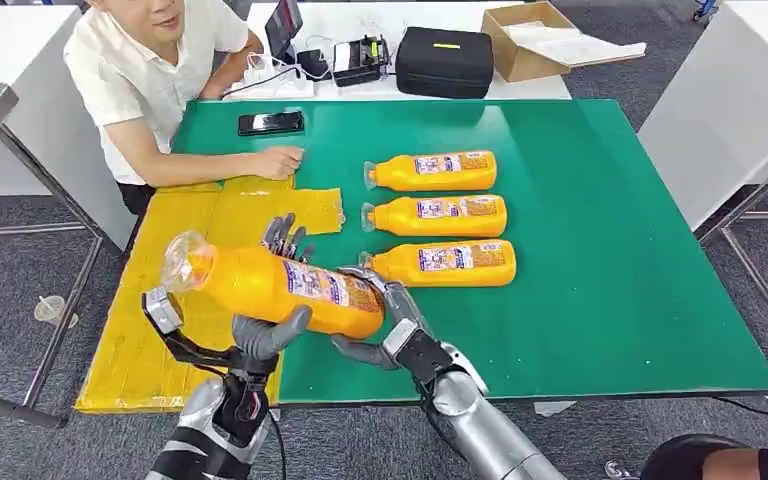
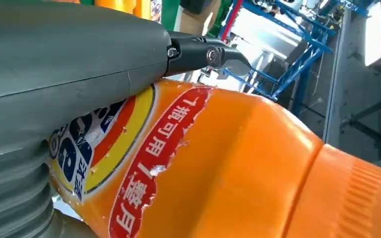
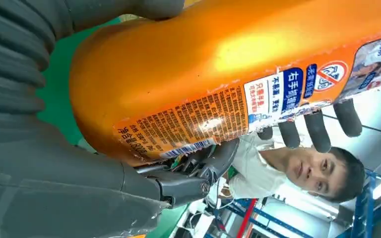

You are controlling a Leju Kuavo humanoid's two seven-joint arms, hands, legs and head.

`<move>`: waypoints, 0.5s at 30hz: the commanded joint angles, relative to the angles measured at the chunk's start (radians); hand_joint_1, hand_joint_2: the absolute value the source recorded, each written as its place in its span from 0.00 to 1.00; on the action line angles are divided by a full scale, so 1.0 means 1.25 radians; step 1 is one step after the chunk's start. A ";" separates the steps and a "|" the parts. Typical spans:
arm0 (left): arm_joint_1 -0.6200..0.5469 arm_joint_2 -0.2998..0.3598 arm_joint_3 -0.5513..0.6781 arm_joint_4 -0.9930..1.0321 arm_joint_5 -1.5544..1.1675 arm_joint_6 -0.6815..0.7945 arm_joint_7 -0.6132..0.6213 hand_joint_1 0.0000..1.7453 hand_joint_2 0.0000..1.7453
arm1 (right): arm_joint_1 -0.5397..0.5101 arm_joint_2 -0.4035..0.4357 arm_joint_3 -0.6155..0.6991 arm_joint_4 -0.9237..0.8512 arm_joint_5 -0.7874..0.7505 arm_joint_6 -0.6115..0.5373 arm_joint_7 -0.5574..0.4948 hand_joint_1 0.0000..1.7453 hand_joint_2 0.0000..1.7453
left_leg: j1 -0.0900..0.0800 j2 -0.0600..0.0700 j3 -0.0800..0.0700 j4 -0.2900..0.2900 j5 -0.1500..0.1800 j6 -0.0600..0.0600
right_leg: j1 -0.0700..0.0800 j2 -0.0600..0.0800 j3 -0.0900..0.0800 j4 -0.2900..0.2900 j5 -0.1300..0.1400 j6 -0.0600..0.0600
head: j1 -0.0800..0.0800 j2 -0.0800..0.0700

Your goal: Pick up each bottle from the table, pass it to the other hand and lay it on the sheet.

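An orange bottle (image 1: 260, 285) with a clear cap hangs tilted above the edge between the yellow sheet (image 1: 140, 350) and the green table (image 1: 610, 250). My left hand (image 1: 265, 335) is open around its middle, thumb in front and fingers (image 1: 285, 235) behind. At the bottle's base, my right hand (image 1: 395, 325) wraps around it from the other side. Up close, the left wrist view has the left hand (image 2: 54, 59) lying against the bottle (image 2: 228, 168). In the right wrist view the right hand (image 3: 39, 148) cups the bottle (image 3: 203, 64), with left fingers (image 3: 317, 131) past the label.
Three more orange bottles (image 1: 435, 171), (image 1: 440, 213), (image 1: 447, 262) lie in a column on the green table. A person (image 1: 160, 80) sits at the far left corner, one hand (image 1: 278, 160) resting by the sheet. Beyond lie a phone (image 1: 271, 122), a black case (image 1: 445, 60) and a cardboard box (image 1: 525, 40).
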 commanded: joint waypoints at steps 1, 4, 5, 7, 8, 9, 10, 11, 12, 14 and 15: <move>-0.037 -0.002 -0.012 0.018 0.003 0.014 0.003 1.00 1.00 | -0.035 0.008 0.060 0.064 -0.023 0.017 -0.002 1.00 1.00 | 0.001 0.001 0.001 0.001 0.000 0.000 | 0.001 -0.001 0.001 0.000 0.000 -0.003 | 0.000 0.000; -0.029 -0.003 -0.013 0.008 -0.002 0.024 -0.007 1.00 1.00 | -0.035 0.011 0.061 0.069 -0.031 0.016 -0.002 1.00 1.00 | 0.001 0.001 0.001 0.001 -0.001 0.000 | 0.001 0.000 0.001 0.000 0.000 -0.002 | 0.000 0.000; -0.029 -0.003 -0.013 0.008 -0.002 0.024 -0.007 1.00 1.00 | -0.035 0.011 0.061 0.069 -0.031 0.016 -0.002 1.00 1.00 | 0.002 0.001 0.001 0.001 -0.001 0.000 | 0.002 -0.001 0.002 0.000 -0.001 -0.004 | 0.000 0.000; -0.029 -0.003 -0.013 0.008 -0.002 0.024 -0.007 1.00 1.00 | -0.035 0.011 0.061 0.069 -0.031 0.016 -0.002 1.00 1.00 | 0.001 0.001 0.001 0.000 0.000 0.000 | 0.001 0.000 0.001 0.000 0.000 -0.002 | 0.000 0.000; -0.026 -0.002 -0.012 0.003 -0.008 0.031 -0.014 1.00 1.00 | -0.033 0.011 0.060 0.074 -0.034 0.018 -0.002 0.87 1.00 | 0.002 0.001 0.001 0.001 -0.001 0.000 | 0.002 0.000 0.002 0.000 -0.001 -0.003 | 0.000 0.000; -0.022 -0.002 -0.014 0.000 -0.011 0.035 -0.016 1.00 1.00 | -0.031 0.012 0.058 0.081 -0.033 0.013 -0.002 0.41 1.00 | 0.001 0.001 0.001 0.001 -0.001 0.000 | 0.001 0.000 0.001 0.000 0.000 -0.003 | 0.000 0.000; -0.018 0.000 -0.016 -0.007 -0.021 0.046 -0.022 1.00 1.00 | -0.029 0.014 0.055 0.088 -0.036 0.015 -0.002 0.00 1.00 | 0.001 0.001 0.001 0.000 0.000 0.000 | 0.001 0.000 0.001 0.000 0.000 -0.002 | 0.000 0.000; -0.015 0.004 -0.018 -0.014 -0.032 0.058 -0.028 1.00 1.00 | -0.025 0.015 0.054 0.088 -0.036 0.012 -0.002 0.00 1.00 | 0.003 0.002 0.002 0.002 -0.002 -0.001 | 0.003 -0.001 0.004 0.000 -0.001 -0.005 | 0.000 0.000; -0.009 0.005 -0.020 -0.022 -0.040 0.066 -0.033 1.00 1.00 | -0.022 0.016 0.051 0.089 -0.039 0.013 -0.002 0.00 1.00 | 0.001 0.001 0.001 0.000 -0.001 0.000 | 0.001 -0.001 0.002 0.000 0.000 -0.002 | 0.000 0.000; -0.001 0.009 -0.020 -0.033 -0.053 0.081 -0.039 1.00 1.00 | -0.016 0.022 0.037 0.093 -0.039 -0.003 -0.002 0.00 1.00 | 0.001 0.001 0.002 0.000 -0.001 0.000 | 0.002 0.000 0.002 -0.001 0.000 -0.003 | 0.000 0.000; 0.002 0.015 -0.021 -0.040 -0.068 0.092 -0.044 1.00 1.00 | -0.012 0.025 0.027 0.093 -0.030 -0.028 -0.002 0.00 1.00 | 0.001 0.001 0.001 0.000 -0.001 0.000 | 0.001 0.000 0.002 -0.001 0.000 -0.002 | 0.000 0.000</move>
